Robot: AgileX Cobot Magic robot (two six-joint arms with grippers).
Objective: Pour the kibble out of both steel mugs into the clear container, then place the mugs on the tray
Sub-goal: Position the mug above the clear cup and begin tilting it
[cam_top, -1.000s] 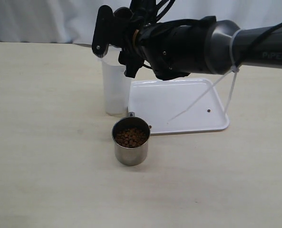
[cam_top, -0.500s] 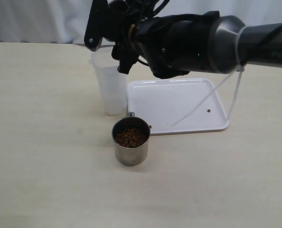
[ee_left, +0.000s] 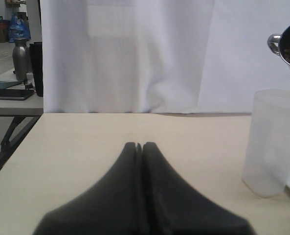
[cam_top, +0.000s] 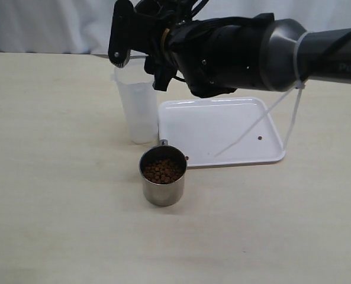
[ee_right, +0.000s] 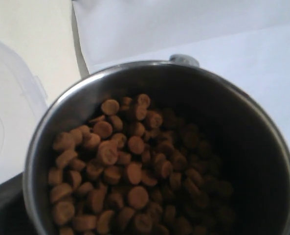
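Observation:
My right gripper [cam_top: 141,62] hangs over the mouth of the clear container [cam_top: 138,109], shut around a steel mug. In the exterior view the arm hides that mug. The left wrist view shows the mug [ee_left: 287,49] just above the container [ee_left: 273,142], tilted, with kibble inside. In the right wrist view the mug [ee_right: 262,122] fills the frame, heaped with kibble [ee_right: 130,166]. A second mug [cam_top: 163,184] full of kibble [cam_top: 162,170] stands on the table in front of the container. The white tray [cam_top: 222,127] lies to the right. My left gripper [ee_left: 139,145] is shut and empty above the table.
One loose pellet [cam_top: 259,138] lies on the tray and another [cam_top: 187,158] sits by its front-left rim. A white curtain hangs behind the table. White cable ties [cam_top: 290,112] hang from the right arm over the tray.
The right gripper with its mug has shifted slightly left above the container. The container's upper part now shows further left. The mug on the table has not moved.

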